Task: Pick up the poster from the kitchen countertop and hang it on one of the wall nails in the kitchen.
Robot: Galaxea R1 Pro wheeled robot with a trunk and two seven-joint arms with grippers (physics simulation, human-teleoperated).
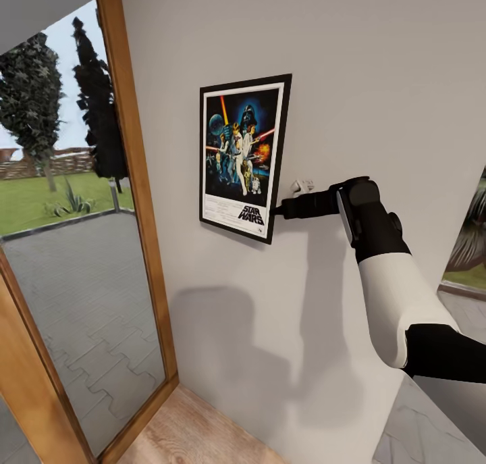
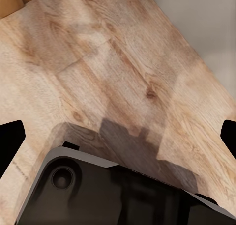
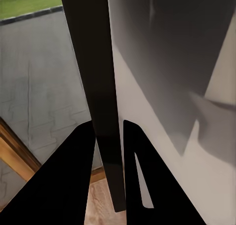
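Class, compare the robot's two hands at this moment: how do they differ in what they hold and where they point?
1. The right hand is closed on the poster, pinching its black frame edge; the left hand is open and holds nothing.
2. The right hand reaches to the pale wall, poster against it; the left hand faces the wooden floor.
Both have dark fingers.

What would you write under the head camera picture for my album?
Right gripper holds the Star Wars poster by its edge against the pale wall.
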